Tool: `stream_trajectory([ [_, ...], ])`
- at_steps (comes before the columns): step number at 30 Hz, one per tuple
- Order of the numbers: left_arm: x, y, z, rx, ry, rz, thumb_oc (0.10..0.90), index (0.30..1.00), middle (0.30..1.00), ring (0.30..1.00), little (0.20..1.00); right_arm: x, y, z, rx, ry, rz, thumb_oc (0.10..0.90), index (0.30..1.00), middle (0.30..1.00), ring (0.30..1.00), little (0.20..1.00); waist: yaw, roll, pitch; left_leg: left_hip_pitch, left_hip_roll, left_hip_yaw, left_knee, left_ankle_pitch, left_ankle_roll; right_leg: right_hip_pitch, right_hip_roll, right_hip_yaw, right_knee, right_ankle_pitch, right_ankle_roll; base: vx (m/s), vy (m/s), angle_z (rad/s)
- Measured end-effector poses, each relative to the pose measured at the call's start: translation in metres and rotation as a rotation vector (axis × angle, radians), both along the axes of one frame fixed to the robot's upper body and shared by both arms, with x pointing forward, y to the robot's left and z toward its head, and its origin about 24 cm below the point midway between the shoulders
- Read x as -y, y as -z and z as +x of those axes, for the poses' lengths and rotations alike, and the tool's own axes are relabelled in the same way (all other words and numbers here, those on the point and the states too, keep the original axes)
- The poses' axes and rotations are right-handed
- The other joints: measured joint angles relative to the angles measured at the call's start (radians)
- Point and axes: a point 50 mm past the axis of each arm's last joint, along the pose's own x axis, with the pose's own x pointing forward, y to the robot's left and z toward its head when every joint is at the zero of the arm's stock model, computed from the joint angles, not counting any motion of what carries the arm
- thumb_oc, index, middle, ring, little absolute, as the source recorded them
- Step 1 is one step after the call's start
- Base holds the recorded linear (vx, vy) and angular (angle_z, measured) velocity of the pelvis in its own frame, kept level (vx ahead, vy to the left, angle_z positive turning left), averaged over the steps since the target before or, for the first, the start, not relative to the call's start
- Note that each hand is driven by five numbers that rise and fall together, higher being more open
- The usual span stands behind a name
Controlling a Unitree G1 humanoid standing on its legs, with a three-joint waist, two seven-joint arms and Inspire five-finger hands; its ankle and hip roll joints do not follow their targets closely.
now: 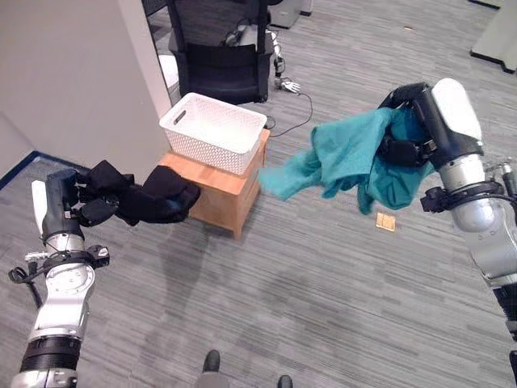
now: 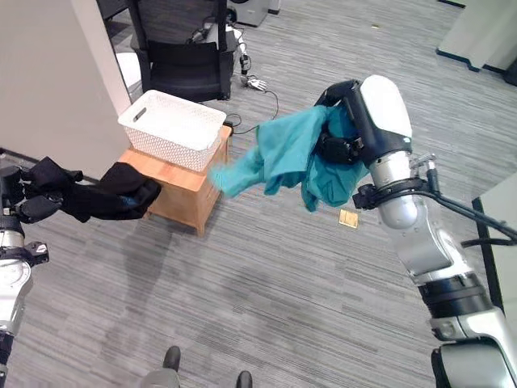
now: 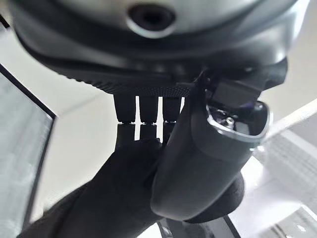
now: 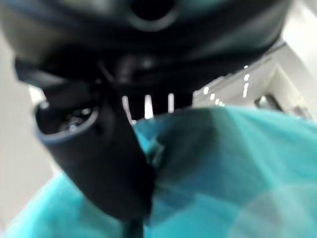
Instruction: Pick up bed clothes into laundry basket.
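Observation:
A teal cloth (image 1: 349, 158) hangs in the air from my right hand (image 1: 404, 139), whose fingers and thumb are curled round it; its loose end streams left toward the basket. In the right wrist view the teal cloth (image 4: 233, 168) bunches against the thumb (image 4: 99, 148). My left hand (image 1: 97, 198) holds a black garment (image 1: 157, 198) out low at the left, thumb (image 3: 208, 158) pressed over the black garment (image 3: 119, 193). The white laundry basket (image 1: 212, 131) stands on a small wooden table (image 1: 220, 190), between the two hands and farther back.
A grey wall panel (image 1: 73, 81) rises behind the left hand. A black office chair (image 1: 222, 56) stands behind the basket, with a cable on the floor beside it. A small tan tile (image 1: 386, 221) lies on the grey floor under the teal cloth.

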Motion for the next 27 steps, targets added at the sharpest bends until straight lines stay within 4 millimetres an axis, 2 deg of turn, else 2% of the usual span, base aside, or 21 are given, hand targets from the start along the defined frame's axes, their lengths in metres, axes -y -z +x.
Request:
stream_trajectory([
  [2,0.001,-0.004,0.001,0.022,-0.002,-0.001,0.4,0.3,0.3,0.3,0.3,0.013,0.008,0.003,-0.038,0.063,0.016,0.4,0.3,0.3,0.3,0.3,0.003,0.004,0.003,-0.003,0.005,0.036,-0.016,0.022,-0.005,0.003,0.007,-0.027,0.001,-0.006,-0.026,0.07,-0.072,0.41],
  [4,0.005,-0.008,0.002,0.04,0.014,0.005,0.4,0.3,0.3,0.3,0.3,0.023,0.012,0.004,-0.059,0.11,0.028,0.4,0.3,0.3,0.3,0.3,-0.006,0.008,0.006,-0.018,0.001,0.076,-0.019,0.028,0.002,0.001,0.006,-0.041,0.0,-0.014,-0.024,0.16,0.031,0.33],
  [6,0.014,-0.01,0.004,0.072,0.042,-0.02,0.4,0.3,0.3,0.3,0.3,0.035,0.016,-0.001,-0.059,0.155,0.051,0.4,0.3,0.3,0.3,0.3,-0.004,0.026,0.012,-0.018,-0.012,0.162,-0.074,0.022,0.009,-0.003,0.005,-0.07,0.0,-0.023,-0.011,0.25,0.082,0.37],
  [7,0.02,-0.008,0.005,0.081,0.061,-0.038,0.4,0.3,0.3,0.3,0.3,0.041,0.019,-0.001,-0.063,0.182,0.059,0.4,0.3,0.3,0.3,0.3,-0.007,0.039,0.009,-0.008,-0.014,0.194,-0.108,0.012,0.024,-0.002,0.006,-0.086,0.0,-0.025,-0.008,0.25,0.086,0.45],
  [8,0.033,-0.005,0.009,0.084,0.103,-0.053,0.4,0.3,0.3,0.3,0.3,0.053,0.026,-0.002,-0.088,0.24,0.071,0.4,0.3,0.3,0.3,0.3,-0.005,0.065,-0.002,0.024,-0.014,0.207,-0.172,-0.002,0.087,-0.001,0.016,-0.095,0.0,-0.031,0.0,0.18,0.057,0.44],
  [11,0.047,0.002,0.012,0.082,0.145,-0.089,0.4,0.3,0.3,0.3,0.3,0.063,0.042,-0.008,-0.137,0.285,0.085,0.4,0.3,0.3,0.3,0.3,0.017,0.052,0.005,0.008,-0.075,0.195,-0.165,0.001,0.105,0.003,-0.042,-0.108,-0.002,-0.039,0.02,0.3,0.149,0.41],
  [14,0.053,0.004,0.015,0.087,0.163,-0.118,0.4,0.3,0.3,0.3,0.3,0.069,0.059,-0.016,-0.154,0.318,0.169,0.4,0.3,0.3,0.3,0.3,0.029,0.052,0.006,0.052,-0.101,0.168,-0.179,-0.034,0.148,0.06,-0.052,-0.123,0.002,-0.044,0.046,0.28,0.161,0.37],
  [16,0.058,0.003,0.015,0.102,0.176,-0.132,0.4,0.3,0.3,0.3,0.3,0.075,0.068,-0.021,-0.158,0.365,0.218,0.4,0.3,0.3,0.3,0.3,0.027,0.051,0.005,0.089,-0.101,0.152,-0.2,-0.035,0.149,0.084,-0.059,-0.13,0.028,-0.063,0.068,0.17,0.132,0.49],
  [17,0.062,-0.003,0.017,0.123,0.196,-0.128,0.4,0.3,0.3,0.3,0.3,0.083,0.068,-0.027,-0.145,0.396,0.233,0.4,0.3,0.3,0.3,0.3,0.028,0.048,0.005,0.093,-0.113,0.135,-0.2,-0.04,0.154,0.064,-0.066,-0.128,0.099,-0.082,0.094,0.16,0.154,0.46],
  [18,0.065,-0.005,0.02,0.124,0.207,-0.127,0.4,0.3,0.3,0.3,0.3,0.088,0.068,-0.03,-0.139,0.419,0.244,0.4,0.3,0.3,0.3,0.3,0.021,0.058,0.005,0.093,-0.11,0.116,-0.199,-0.039,0.155,0.02,-0.07,-0.126,0.204,-0.104,0.118,0.07,0.116,0.41],
  [20,0.069,-0.007,0.023,0.125,0.222,-0.123,0.4,0.3,0.3,0.3,0.3,0.091,0.069,-0.031,-0.132,0.439,0.25,0.4,0.3,0.3,0.3,0.3,0.016,0.075,0.011,0.094,-0.079,0.11,-0.186,-0.038,0.157,-0.115,-0.07,-0.074,0.495,-0.106,0.145,0.07,0.036,0.27],
  [21,0.071,-0.009,0.026,0.124,0.237,-0.116,0.4,0.3,0.3,0.3,0.3,0.091,0.071,-0.032,-0.137,0.442,0.251,0.4,0.3,0.3,0.3,0.3,0.004,0.072,0.015,0.111,-0.07,0.098,-0.187,-0.038,0.166,-0.18,-0.084,-0.034,0.641,-0.11,0.16,0.18,0.013,0.23],
  [22,0.069,-0.01,0.025,0.126,0.239,-0.115,0.4,0.3,0.3,0.3,0.3,0.088,0.062,-0.032,-0.101,0.425,0.254,0.4,0.3,0.3,0.3,0.3,-0.004,0.059,0.013,0.139,-0.071,0.088,-0.187,-0.089,0.206,-0.238,-0.13,0.005,0.703,-0.126,0.163,0.27,-0.023,0.18],
  [23,0.067,-0.011,0.024,0.131,0.231,-0.116,0.4,0.3,0.3,0.3,0.3,0.084,0.055,-0.031,-0.064,0.409,0.257,0.4,0.3,0.3,0.3,0.3,-0.006,0.052,0.014,0.143,-0.078,0.089,-0.187,-0.098,0.205,-0.27,-0.158,0.029,0.686,-0.129,0.167,0.23,-0.028,0.04],
  [24,0.066,-0.012,0.024,0.133,0.226,-0.12,0.4,0.3,0.3,0.3,0.3,0.08,0.047,-0.03,-0.029,0.389,0.257,0.4,0.3,0.3,0.3,0.3,-0.013,0.051,0.014,0.144,-0.076,0.075,-0.19,-0.107,0.211,-0.292,-0.178,0.029,0.616,-0.13,0.165,0.25,-0.055,-0.02],
  [25,0.063,-0.013,0.024,0.138,0.222,-0.122,0.4,0.3,0.3,0.3,0.3,0.075,0.037,-0.027,-0.002,0.364,0.255,0.4,0.3,0.3,0.3,0.3,-0.014,0.052,0.015,0.145,-0.066,0.074,-0.194,-0.111,0.198,-0.31,-0.183,0.027,0.519,-0.123,0.157,0.22,-0.082,0.08],
  [26,0.062,-0.013,0.024,0.136,0.217,-0.13,0.4,0.3,0.3,0.3,0.3,0.072,0.03,-0.024,0.018,0.342,0.254,0.4,0.3,0.3,0.3,0.3,-0.022,0.051,0.015,0.145,-0.059,0.07,-0.194,-0.111,0.198,-0.301,-0.176,0.025,0.373,-0.105,0.143,0.33,-0.101,0.09],
  [27,0.061,-0.011,0.024,0.131,0.214,-0.132,0.4,0.3,0.3,0.3,0.3,0.07,0.026,-0.023,0.03,0.331,0.253,0.4,0.3,0.3,0.3,0.3,-0.024,0.048,0.013,0.148,-0.054,0.061,-0.195,-0.113,0.2,-0.305,-0.167,0.024,0.297,-0.075,0.134,0.33,-0.076,0.15],
])
